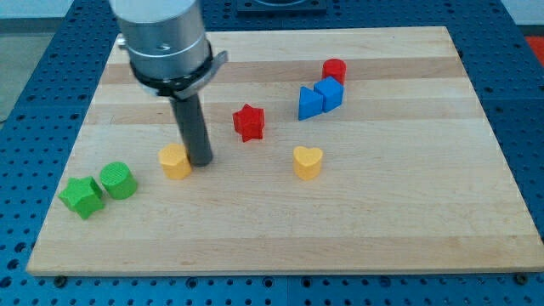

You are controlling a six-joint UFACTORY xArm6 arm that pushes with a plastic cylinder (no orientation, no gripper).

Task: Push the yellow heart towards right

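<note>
The yellow heart (308, 161) lies near the middle of the wooden board (357, 229). My tip (201, 160) rests on the board well to the heart's left, right beside a yellow hexagonal block (175, 161) and touching or almost touching its right side. The rod rises from there to the arm's grey cylinder (163, 38) at the view's top left.
A red star (249, 122) sits above and between my tip and the heart. A blue triangle (311, 103), a blue cube (329, 92) and a red cylinder (334, 70) cluster at upper right. A green star (82, 196) and green cylinder (117, 180) sit at the left.
</note>
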